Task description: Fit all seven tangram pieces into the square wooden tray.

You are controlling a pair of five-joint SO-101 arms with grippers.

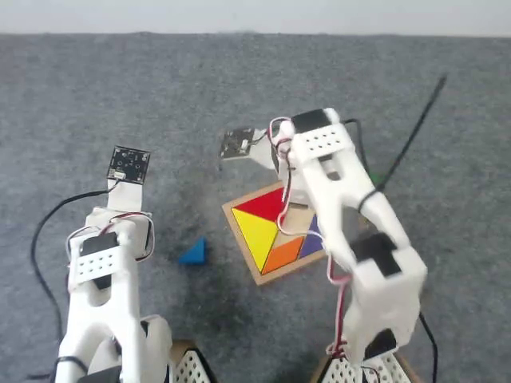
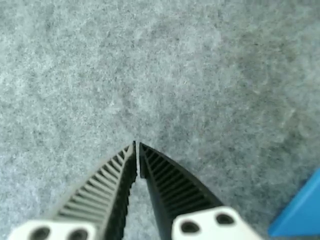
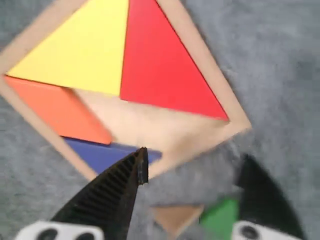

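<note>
- The tray [image 1: 270,279] sits right under your right gripper [image 3: 192,172], whose jaws gape wide. It is part filled, and bare wood shows just ahead of the jaw tips.
- The yellow triangle [image 1: 255,227] and red triangle [image 1: 263,205] are seated in the tray, beyond the right jaws.
- Your left gripper [image 2: 136,150] has its jaws pressed together, empty, over bare mat [image 2: 200,75].
- The blue triangle [image 1: 193,253] lies on the mat just beside the left gripper. It is probably light, stiff, thin and slick, so pinch it across opposite edges, low down.
- The green piece [image 3: 220,217] is between the right jaws, close to one. I can't tell whether it is touched. Expect the same feel and grip its edges.
</note>
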